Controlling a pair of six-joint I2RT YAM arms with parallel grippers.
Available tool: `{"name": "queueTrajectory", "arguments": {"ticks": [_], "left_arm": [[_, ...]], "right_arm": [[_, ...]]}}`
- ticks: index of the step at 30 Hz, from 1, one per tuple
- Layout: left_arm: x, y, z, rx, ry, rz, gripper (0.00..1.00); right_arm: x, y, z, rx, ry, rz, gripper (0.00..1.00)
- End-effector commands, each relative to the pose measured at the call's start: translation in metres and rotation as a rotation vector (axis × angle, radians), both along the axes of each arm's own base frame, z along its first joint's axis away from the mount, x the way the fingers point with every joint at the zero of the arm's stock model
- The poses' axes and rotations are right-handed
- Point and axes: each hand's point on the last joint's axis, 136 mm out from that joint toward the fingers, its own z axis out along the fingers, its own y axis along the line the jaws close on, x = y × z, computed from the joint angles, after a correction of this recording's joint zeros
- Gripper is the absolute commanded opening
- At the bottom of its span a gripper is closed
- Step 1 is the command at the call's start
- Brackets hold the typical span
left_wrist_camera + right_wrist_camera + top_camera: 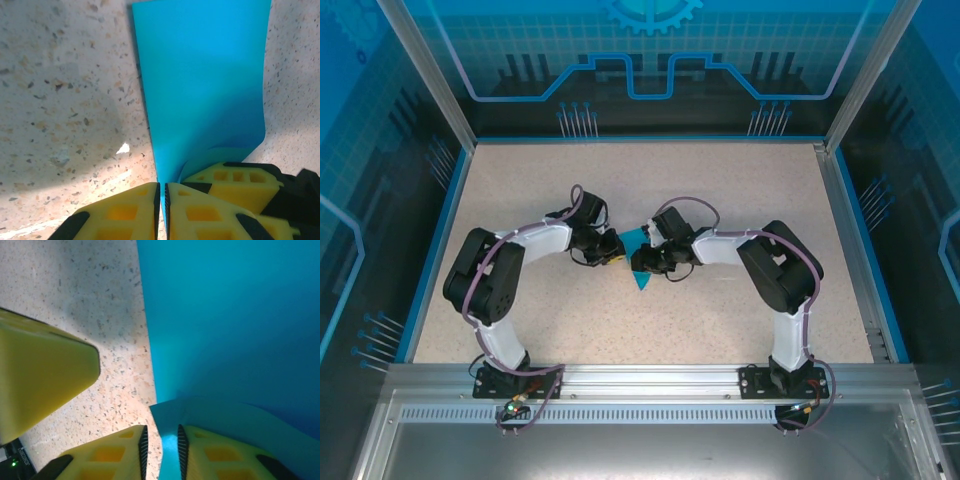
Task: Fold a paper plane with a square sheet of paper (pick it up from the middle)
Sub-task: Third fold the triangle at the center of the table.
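Centre frame, above the desk (720, 200), the sheet of paper (641, 278) stands bent, with no dart shape yet and most folds left. The left end effector (161, 186) is still part open at its edge. The right end effector (161, 429) narrowly straddles it; I cannot tell if it grips.

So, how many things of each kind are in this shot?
blue paper sheet: 1
robot arms: 2 (left arm, right arm)
total: 3
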Motion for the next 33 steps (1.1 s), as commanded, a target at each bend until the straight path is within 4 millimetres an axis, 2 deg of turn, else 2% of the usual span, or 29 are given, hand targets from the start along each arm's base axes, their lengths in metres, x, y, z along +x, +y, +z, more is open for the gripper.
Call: {"name": "queueTrajectory", "arguments": {"ticks": [1,10,17,25,33], "left_arm": [[-0.003,-0.011,0.018,-0.067,-0.023,-0.016,0.14],[-0.015,-0.030,0.017,-0.089,-0.013,-0.067,0.12],[-0.017,-0.038,0.004,-0.097,0.021,-0.076,0.06],[-0.015,-0.034,-0.011,-0.052,0.055,-0.055,0.01],[-0.014,-0.021,-0.021,0.025,0.068,-0.002,0.00]], "right_arm": [[-0.016,-0.022,-0.026,-0.080,0.075,-0.009,0.19],[-0.018,-0.033,-0.035,-0.115,0.105,-0.030,0.06],[-0.019,-0.035,-0.037,-0.124,0.112,-0.032,0.01],[-0.017,-0.035,-0.036,-0.125,0.113,-0.039,0.00],[-0.018,-0.037,-0.037,-0.134,0.115,-0.043,0.00]]}}
